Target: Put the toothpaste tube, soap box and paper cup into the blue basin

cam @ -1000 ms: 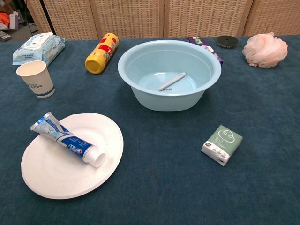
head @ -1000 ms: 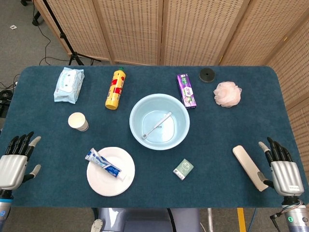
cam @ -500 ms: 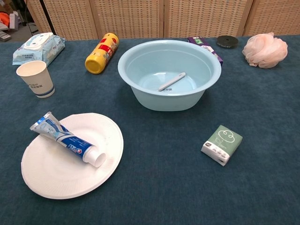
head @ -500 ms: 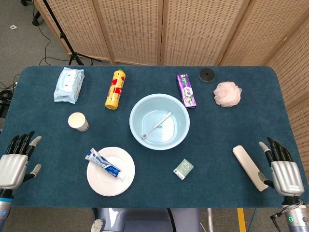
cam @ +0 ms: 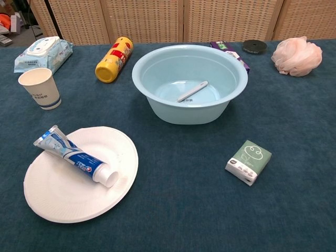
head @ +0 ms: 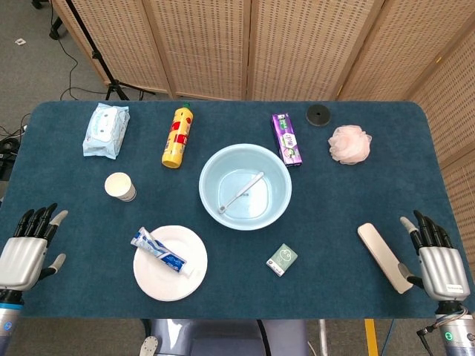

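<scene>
While nothing has yet been lifted, pictured at the very start of the job: left hand (head: 24,248) and right hand (head: 434,256) parked at the near corners of the table (head: 67,167), fingers spread wide, holding nothing, well apart from every target. Neither hand visible in the chest view.

Lying capped-end forward on a white paper plate (cam: 58,202), left of centre: the toothpaste tube (cam: 75,163). Upright beyond it, nearer the left edge: the paper cup (cam: 40,87). On the cloth to the right, just in front of the blue basin (cam: 157,107): the green-and-white soap box (cam: 248,161). Already inside the basin, a pale toothbrush-like stick (cam: 192,91).

By the look of things, first reach still to be chosen; probably left hand for tube or cup, right hand for box. Calls for a long inward reach, then a low pinch, the tube likely to roll on the plate.

Around the edges: wipes pack (head: 105,130), yellow bottle (head: 177,136), purple carton (head: 286,139), black disc (head: 318,115), pink bath puff (head: 349,144), pale flat bar (head: 382,256) beside the right hand. Dark blue cloth over the table; woven screens (head: 245,44) behind, grey floor and a stand leg at top left.
</scene>
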Robot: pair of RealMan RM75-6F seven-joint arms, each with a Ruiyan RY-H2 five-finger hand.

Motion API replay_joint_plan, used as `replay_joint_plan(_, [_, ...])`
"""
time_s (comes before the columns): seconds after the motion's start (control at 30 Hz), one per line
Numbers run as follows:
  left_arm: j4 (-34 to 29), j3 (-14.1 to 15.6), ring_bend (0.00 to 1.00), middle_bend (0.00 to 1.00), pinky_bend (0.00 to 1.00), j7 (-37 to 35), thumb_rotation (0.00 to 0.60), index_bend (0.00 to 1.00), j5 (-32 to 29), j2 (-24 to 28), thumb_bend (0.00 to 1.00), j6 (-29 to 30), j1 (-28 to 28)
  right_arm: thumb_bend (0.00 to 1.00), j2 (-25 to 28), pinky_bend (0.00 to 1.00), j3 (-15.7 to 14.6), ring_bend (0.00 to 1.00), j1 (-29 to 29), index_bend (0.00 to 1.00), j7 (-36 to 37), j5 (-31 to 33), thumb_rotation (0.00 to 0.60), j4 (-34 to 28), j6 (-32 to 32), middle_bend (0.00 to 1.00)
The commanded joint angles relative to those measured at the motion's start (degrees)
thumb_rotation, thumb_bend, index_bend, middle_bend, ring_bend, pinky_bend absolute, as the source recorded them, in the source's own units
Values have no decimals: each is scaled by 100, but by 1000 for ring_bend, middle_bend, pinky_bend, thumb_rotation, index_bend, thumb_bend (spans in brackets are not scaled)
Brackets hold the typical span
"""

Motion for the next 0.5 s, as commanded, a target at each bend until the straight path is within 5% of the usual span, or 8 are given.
replay_joint_plan(0.03, [-24, -3, 0, 0, 0, 10, 600, 0, -19, 4, 289, -39, -23, 259, 10, 113, 15, 0, -4, 107, 10, 19, 600, -9, 10, 0])
replay_joint_plan(0.5, [-825, -192, 0, 0, 0, 163, 600, 0, 58, 500, 288, -903, -726, 260, 83, 113, 36, 0, -49, 107, 184, 39, 600, 10, 69, 0])
